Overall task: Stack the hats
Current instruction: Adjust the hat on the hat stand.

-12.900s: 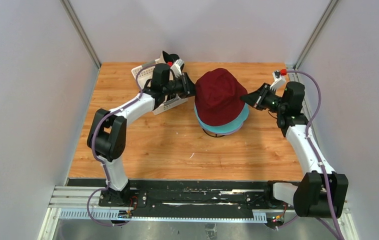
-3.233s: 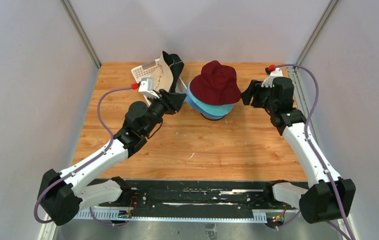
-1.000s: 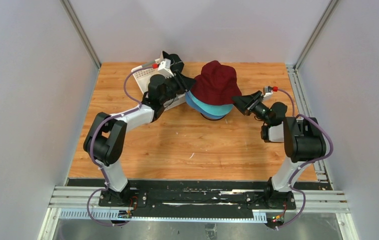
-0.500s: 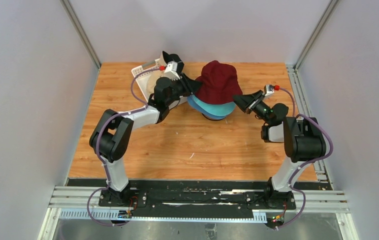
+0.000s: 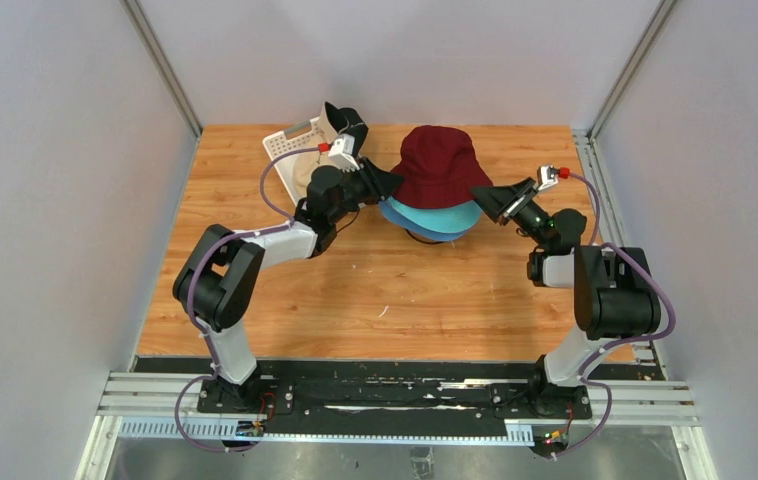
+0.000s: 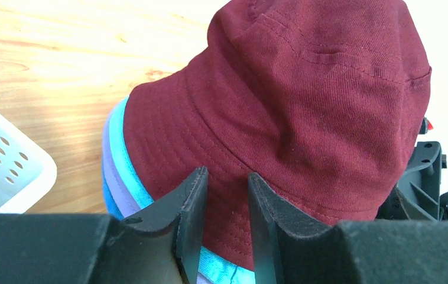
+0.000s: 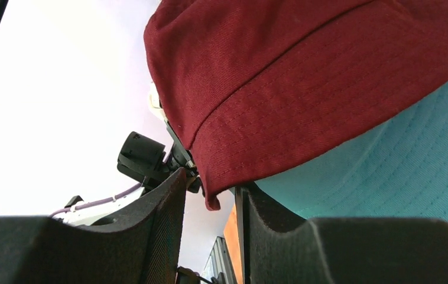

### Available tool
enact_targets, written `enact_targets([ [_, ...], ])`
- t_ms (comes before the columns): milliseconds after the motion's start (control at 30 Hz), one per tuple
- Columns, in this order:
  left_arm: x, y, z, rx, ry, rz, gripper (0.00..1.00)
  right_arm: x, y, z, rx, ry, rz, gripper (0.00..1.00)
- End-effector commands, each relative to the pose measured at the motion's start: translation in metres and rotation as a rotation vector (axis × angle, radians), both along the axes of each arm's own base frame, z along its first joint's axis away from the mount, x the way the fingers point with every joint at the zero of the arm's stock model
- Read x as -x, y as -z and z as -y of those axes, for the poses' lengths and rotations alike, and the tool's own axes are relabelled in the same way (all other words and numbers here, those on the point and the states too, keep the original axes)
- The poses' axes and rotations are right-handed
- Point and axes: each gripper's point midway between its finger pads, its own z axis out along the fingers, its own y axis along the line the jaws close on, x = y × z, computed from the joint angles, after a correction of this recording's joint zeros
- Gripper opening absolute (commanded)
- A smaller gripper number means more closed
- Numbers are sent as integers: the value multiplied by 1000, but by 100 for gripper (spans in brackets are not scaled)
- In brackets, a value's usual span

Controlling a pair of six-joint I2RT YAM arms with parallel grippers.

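The right gripper (image 5: pixel 481 198) has edged outward, and the dark red hat (image 5: pixel 440 165) now spreads wider atop the teal hat (image 5: pixel 447 216) at the wooden table's (image 5: pixel 355 290) far middle. Left wrist: the left gripper (image 6: pixel 226 180) is part open at its ribbed twill brim. Right wrist: black fingers (image 7: pixel 156 225) are closing on the stitched brim edge.

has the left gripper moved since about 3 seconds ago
Yes. The left gripper has moved right, away from the white basket, to the brim of the dark red hat.
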Motion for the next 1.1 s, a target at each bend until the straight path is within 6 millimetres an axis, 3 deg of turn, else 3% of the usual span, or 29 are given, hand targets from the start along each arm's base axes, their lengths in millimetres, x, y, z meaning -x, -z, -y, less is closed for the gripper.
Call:
enact_targets([
  [0,12,-2,6,-15,31,18,36,7,-11,7,9,5,68,33],
  [133,14,-1,6,-18,32,19,35,5,-1,8,21,5,39,1],
  [400,18,7,8,-25,37,7,35,9,29,7,123,15,-47,0],
  [667,29,18,12,-15,48,-14,35,26,48,21,562,111,-171,1],
  [800,36,22,11,-1,48,-23,34,28,49,23,656,93,-207,1],
  [1067,52,26,12,-10,49,-25,34,31,82,21,945,100,-293,0],
])
